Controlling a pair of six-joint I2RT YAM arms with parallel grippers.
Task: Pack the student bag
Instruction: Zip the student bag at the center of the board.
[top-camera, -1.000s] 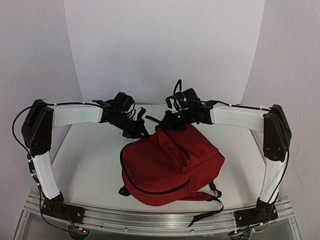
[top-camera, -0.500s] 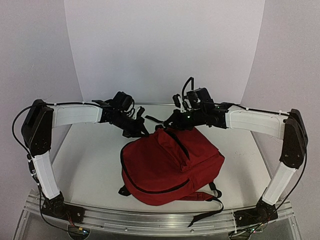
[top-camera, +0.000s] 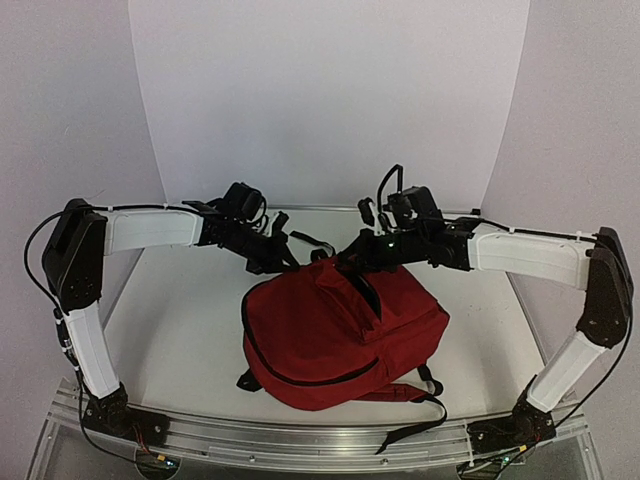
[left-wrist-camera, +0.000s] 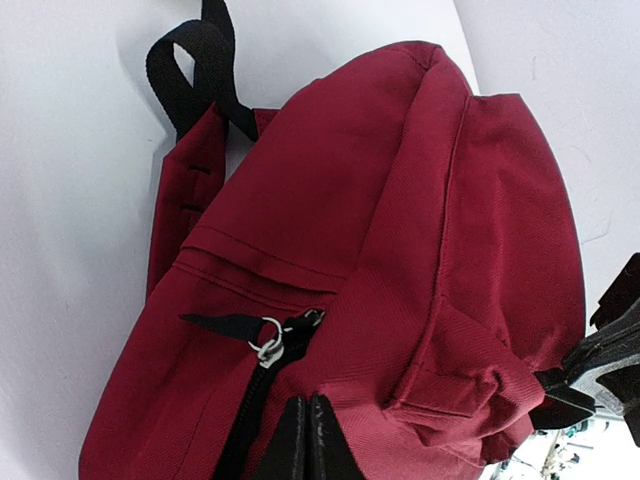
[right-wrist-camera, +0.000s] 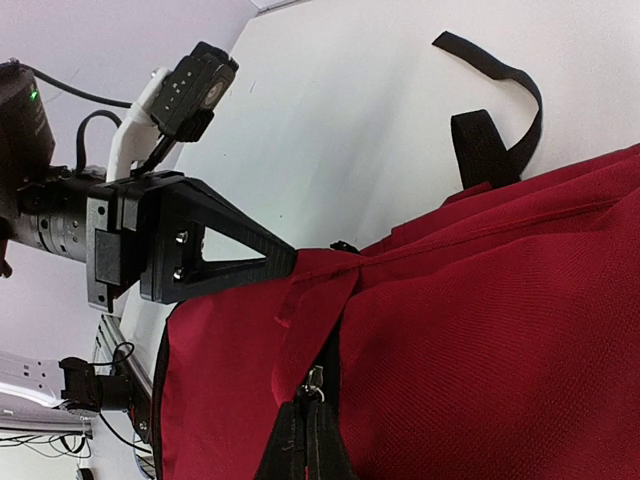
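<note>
On the desk, left hand and right hand each pinch shut on the backpack at its twelve-o'clock edge

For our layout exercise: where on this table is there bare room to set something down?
Bare table lies left of the student bag, up to the left arm, and right of it, up to the right arm. Crowded: the bag's far edge, where the left gripper and right gripper meet, and the straps in front.
</note>
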